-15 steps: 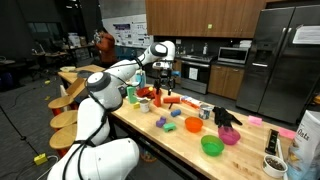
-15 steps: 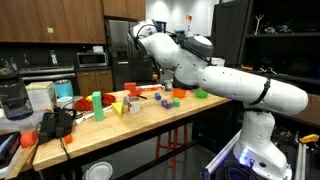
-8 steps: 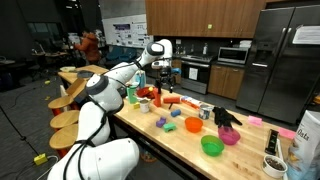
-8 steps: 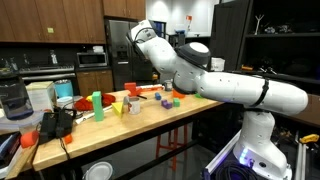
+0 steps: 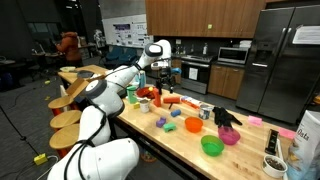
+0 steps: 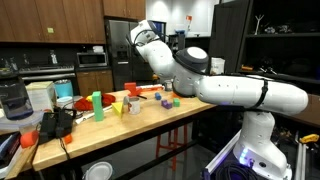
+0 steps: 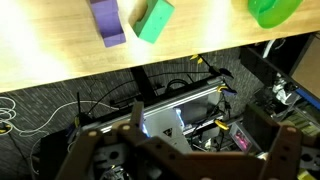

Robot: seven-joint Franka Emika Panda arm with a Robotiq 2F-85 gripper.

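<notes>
My gripper (image 5: 163, 72) hangs above the far end of the wooden table (image 5: 185, 141), over a cluster of red and orange items (image 5: 150, 96). In the wrist view its two fingers (image 7: 185, 150) are spread wide with nothing between them. That view looks past the table edge (image 7: 60, 60) to the floor and a metal frame. A purple block (image 7: 106, 22), a green block (image 7: 153, 18) and a green bowl (image 7: 275, 10) lie on the table near that edge. The gripper touches nothing.
The table carries an orange bowl (image 5: 193, 125), a green bowl (image 5: 212, 146), a pink bowl (image 5: 230, 136), a black glove-like object (image 5: 226, 116), a teal cup (image 5: 131, 93) and a white carton (image 5: 305, 140). A tall green block (image 6: 97, 100) and a blender (image 6: 12, 100) stand at one end. Stools (image 5: 70, 100) line one side.
The arm's upper links have shifted slightly in an exterior view; the gripper stays open above the table's far end. A person in the background has walked to the left.
</notes>
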